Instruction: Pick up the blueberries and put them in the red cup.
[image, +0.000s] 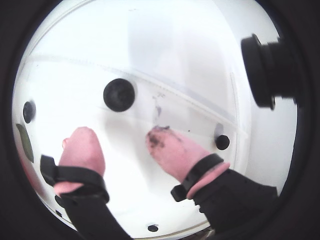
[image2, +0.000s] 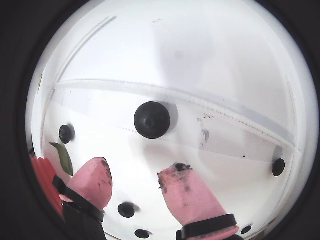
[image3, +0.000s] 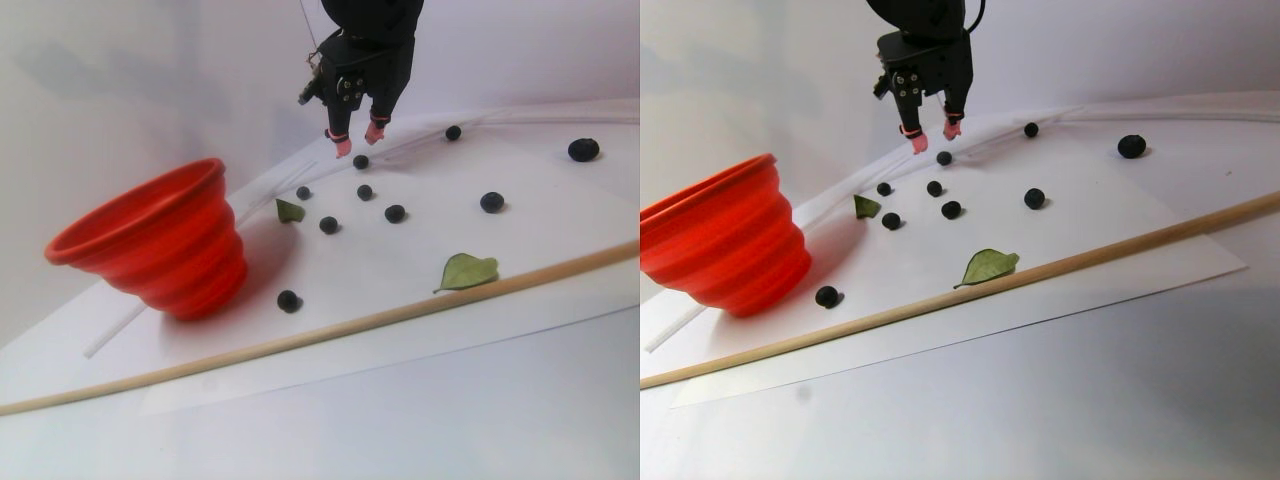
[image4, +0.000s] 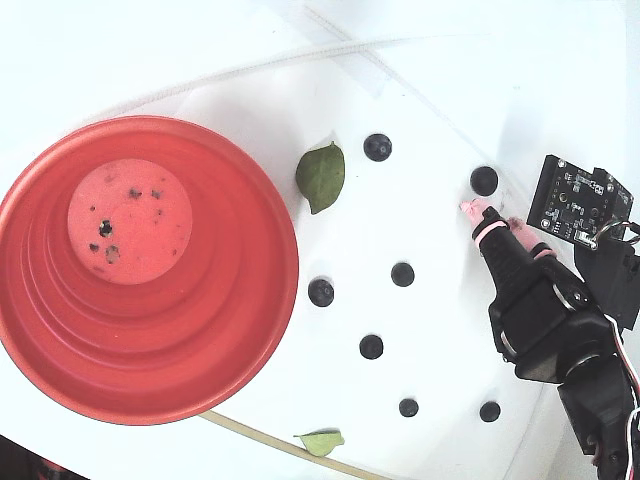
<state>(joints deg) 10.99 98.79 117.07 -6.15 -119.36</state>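
Note:
My gripper (image: 120, 132) is open, its pink, dark-stained fingertips (image2: 97, 167) apart with nothing between them. One blueberry (image: 119, 94) (image2: 151, 120) lies on the white sheet just beyond the tips; in the fixed view that blueberry (image4: 484, 180) sits right by the gripper (image4: 495, 218). Several more blueberries (image4: 402, 273) are scattered across the sheet towards the red cup (image4: 245, 300), which stands at the left with only dark specks on its pale bottom. In the stereo pair view the gripper (image3: 358, 139) hangs above a berry (image3: 360, 161), far from the cup (image3: 150, 245).
Two green leaves (image4: 321, 177) (image4: 320, 440) lie on the sheet, one close to the cup. A long wooden stick (image3: 330, 330) runs along the sheet's front edge. A strip of white tape (image2: 175, 97) crosses behind the nearest berry. A black camera housing (image: 270, 70) juts in at the right.

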